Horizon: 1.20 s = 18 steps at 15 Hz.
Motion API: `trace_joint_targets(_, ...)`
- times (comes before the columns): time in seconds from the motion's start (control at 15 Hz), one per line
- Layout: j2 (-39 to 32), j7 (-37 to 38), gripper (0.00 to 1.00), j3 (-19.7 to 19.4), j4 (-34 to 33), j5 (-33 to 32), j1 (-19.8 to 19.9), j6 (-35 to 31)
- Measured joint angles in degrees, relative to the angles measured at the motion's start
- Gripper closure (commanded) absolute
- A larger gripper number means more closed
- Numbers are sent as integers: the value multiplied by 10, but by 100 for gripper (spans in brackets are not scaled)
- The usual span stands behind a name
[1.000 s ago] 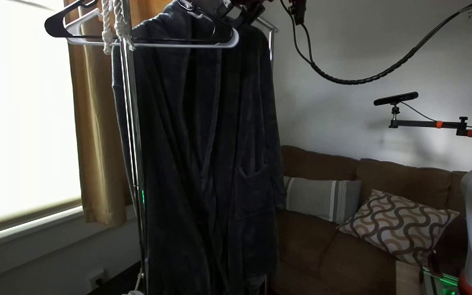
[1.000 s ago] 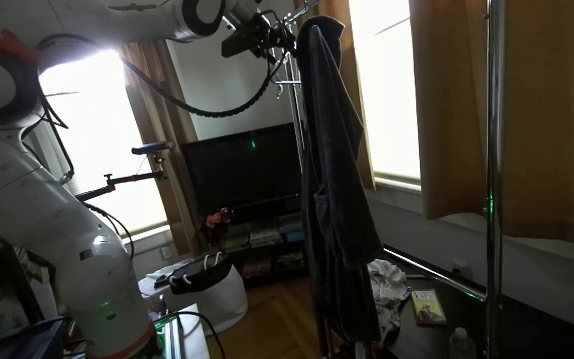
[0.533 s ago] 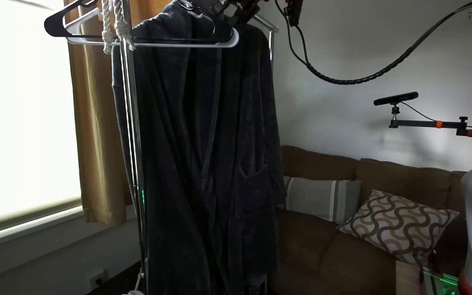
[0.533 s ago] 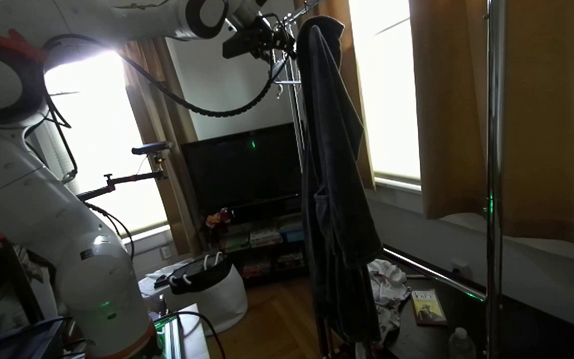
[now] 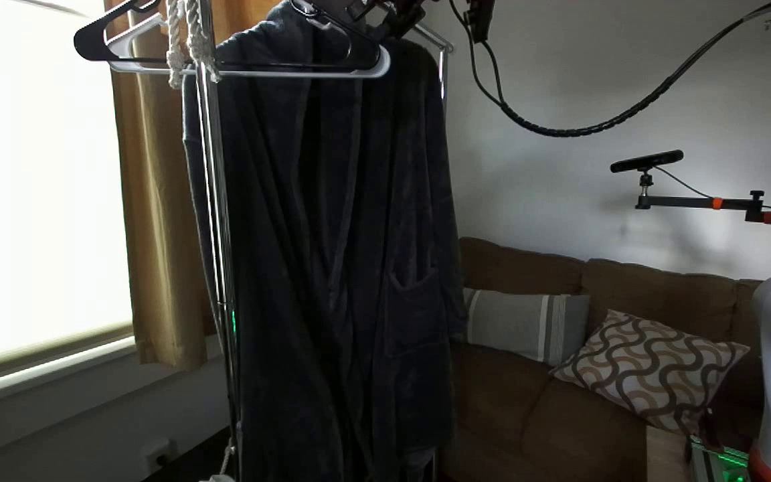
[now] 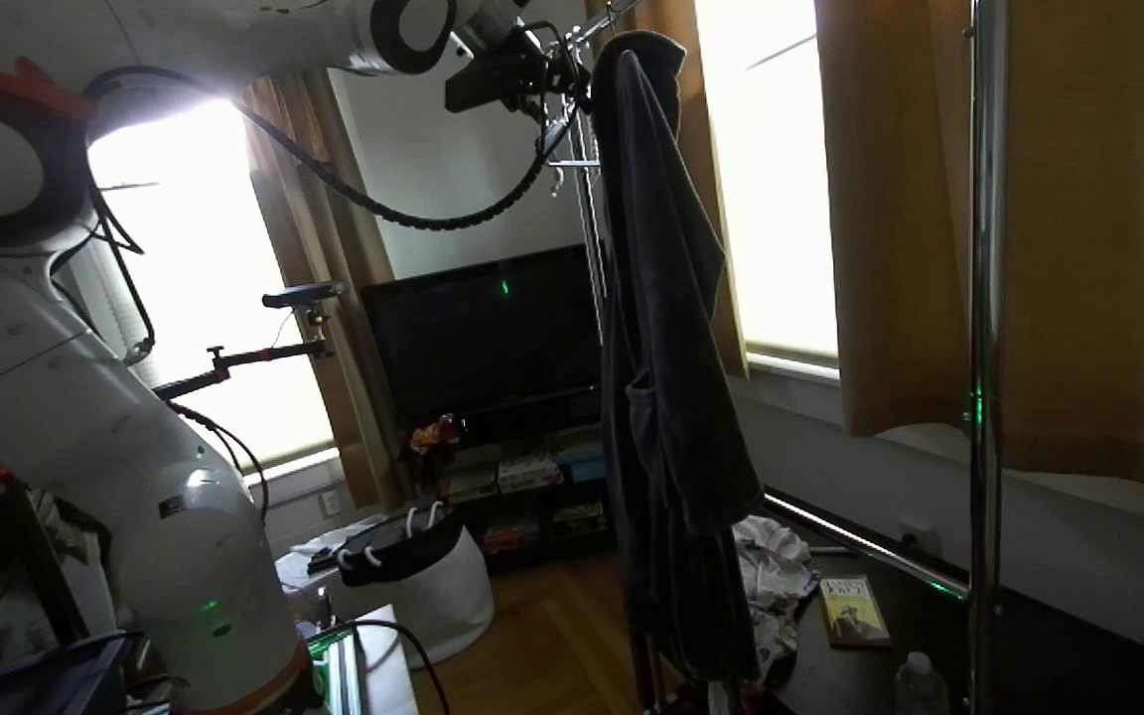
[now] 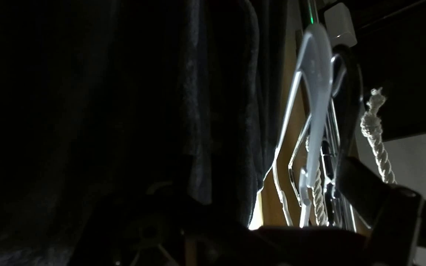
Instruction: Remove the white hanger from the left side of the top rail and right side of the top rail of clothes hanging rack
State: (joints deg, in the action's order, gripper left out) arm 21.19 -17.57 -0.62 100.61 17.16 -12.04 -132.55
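Observation:
The white hanger (image 5: 332,75) hangs behind a black hanger (image 5: 101,43) near one end of the clothes rack in an exterior view. The wrist view shows the white hanger (image 7: 317,70) and the black hanger (image 7: 350,98) side by side, nearly edge-on. My gripper (image 5: 385,13) is high at the rack, partly cut off by the frame edge; an exterior view shows it beside the robe's top (image 6: 582,94). In the wrist view my gripper (image 7: 268,171) has its dark fingers wide apart, with part of the white hanger between them. The right finger overlaps the black hanger; contact is unclear.
A dark grey robe (image 5: 332,234) hangs on the rack close to the gripper. White rope (image 5: 195,40) hangs at a chrome upright (image 5: 215,201); another upright (image 6: 987,298) stands opposite. The top rail (image 6: 604,20) shows briefly. A cable (image 6: 403,220) loops below the arm.
My gripper has shifted slightly at the rack, and the cable loop has moved a little to the left in an exterior view. The robe and hangers show almost no movement.

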Motion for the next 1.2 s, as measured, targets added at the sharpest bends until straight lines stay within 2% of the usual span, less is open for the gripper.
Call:
trace_joint_targets(0.67,-18,4,0,2,-1,-3,10,0)
trace_joint_targets(0.8,-20,4,4,3,-1,-2,9,1)
trace_joint_targets(0.87,-20,3,3,4,-1,-1,7,4)
trace_joint_targets(1.07,-20,8,9,13,-8,-12,8,36)
trace_joint_targets(1.13,-20,16,5,18,-13,-22,10,56)
trace_joint_targets(1.2,-19,25,8,23,-18,-34,11,83)
